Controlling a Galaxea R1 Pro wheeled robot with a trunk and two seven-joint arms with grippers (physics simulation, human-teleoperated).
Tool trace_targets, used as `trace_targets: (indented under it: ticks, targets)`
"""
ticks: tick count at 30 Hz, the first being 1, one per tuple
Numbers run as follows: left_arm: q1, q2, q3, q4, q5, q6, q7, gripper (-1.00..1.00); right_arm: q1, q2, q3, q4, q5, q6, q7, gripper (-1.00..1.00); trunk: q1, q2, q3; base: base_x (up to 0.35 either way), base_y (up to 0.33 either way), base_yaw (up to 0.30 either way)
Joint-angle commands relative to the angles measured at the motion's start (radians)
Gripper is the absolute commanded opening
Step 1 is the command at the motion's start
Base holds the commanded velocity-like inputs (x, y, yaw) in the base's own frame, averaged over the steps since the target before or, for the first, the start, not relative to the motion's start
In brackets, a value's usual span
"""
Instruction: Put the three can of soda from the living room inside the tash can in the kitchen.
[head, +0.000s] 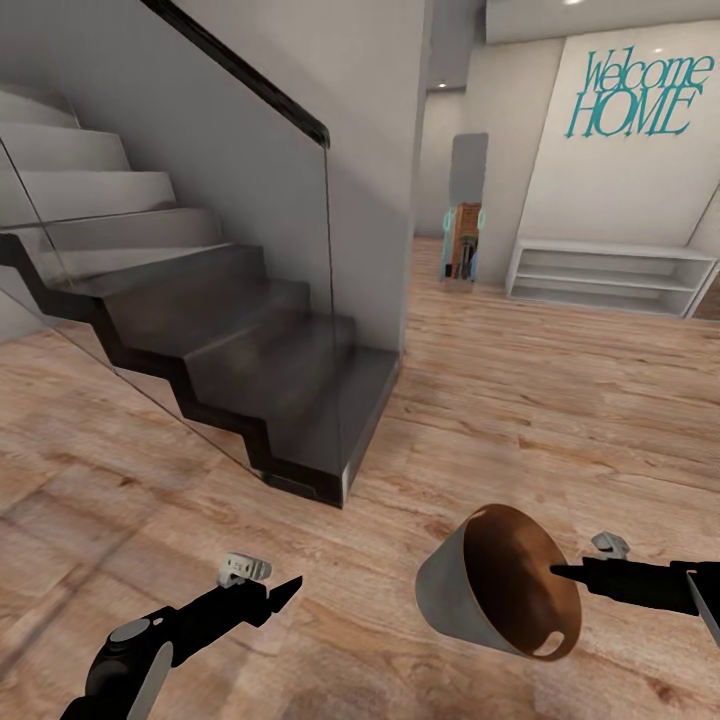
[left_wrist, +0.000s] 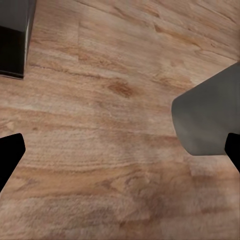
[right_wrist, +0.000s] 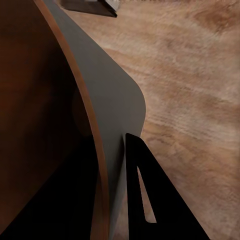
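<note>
Nearest in the head view, the left gripper (head: 288, 588) hung low over the plank floor (head: 520, 400), its dark fingers drawn to one point there. The left wrist view showed them otherwise: two black tips at opposite edges with bare wood between, so the fingers stood spread and held nothing. Both tips were cut off by the frame.

Beside it, the right gripper (head: 556, 573) held the bin (head: 497, 580) by its rim, tilted so that the brown inside faced the camera and the grey outer wall faced the left arm. In the right wrist view one finger (right_wrist: 150, 200) lay against the grey outside of the bin (right_wrist: 107, 115); the other was lost in the dark inside, so the pinch on the wall was only half seen. The bin's depths were in shadow, and what, if anything, was inside could not be made out. A grey corner of it also showed in the left wrist view.

Farther off rose a dark staircase (head: 230, 340) behind a glass panel. Beyond stood a low white shelf (head: 610, 277) under teal wall lettering (head: 640, 95), and a blurred, small object (head: 462, 245) against the far wall.
</note>
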Motion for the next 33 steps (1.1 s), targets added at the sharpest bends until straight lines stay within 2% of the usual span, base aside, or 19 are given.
trace_targets:
  ticks: [1, 10, 11, 12, 18, 23, 33]
  targets:
    - [0.000, 0.000, 0.000, 0.000, 0.000, 0.000, -0.001, 1.00, 0.000, 0.000, -0.001, 0.000, -0.013, 0.011, 0.005, -1.00, 0.000, 0.000, 0.000, 0.000, 0.000, 0.000]
    - [0.000, -0.001, 0.000, 0.003, 0.000, 0.000, -0.033, 1.00, 0.000, 0.000, -0.001, 0.000, -0.018, 0.016, 0.006, -1.00, 0.000, 0.000, 0.000, 0.000, 0.000, 0.000]
    - [0.000, -0.002, 0.000, 0.003, 0.000, -0.001, -0.034, 1.00, 0.000, -0.001, -0.002, -0.004, -0.019, 0.123, 0.003, -1.00, 0.000, 0.000, 0.001, 0.000, 0.000, -0.238]
    - [0.000, -0.002, 0.000, 0.004, 0.000, -0.001, -0.034, 1.00, 0.000, 0.000, -0.002, -0.011, -0.019, 0.130, 0.003, -1.00, 0.000, 0.000, 0.001, 0.000, 0.000, -0.247]
    - [0.000, -0.002, 0.000, 0.005, -0.001, -0.001, -0.035, 1.00, 0.000, -0.001, -0.006, -0.024, -0.018, 0.139, 0.003, -1.00, 0.000, 0.000, 0.006, 0.000, 0.000, -0.254]
    - [0.000, -0.002, 0.000, 0.004, -0.001, -0.002, -0.035, 1.00, 0.000, -0.001, -0.031, -0.024, -0.015, 0.139, 0.002, -1.00, 0.000, 0.000, 0.010, 0.000, 0.000, -0.256]
    - [0.000, -0.002, 0.000, 0.003, -0.001, -0.002, -0.035, 1.00, 0.000, -0.001, -0.039, -0.024, -0.012, 0.139, 0.003, -1.00, 0.000, 0.000, 0.017, 0.000, 0.000, -0.256]
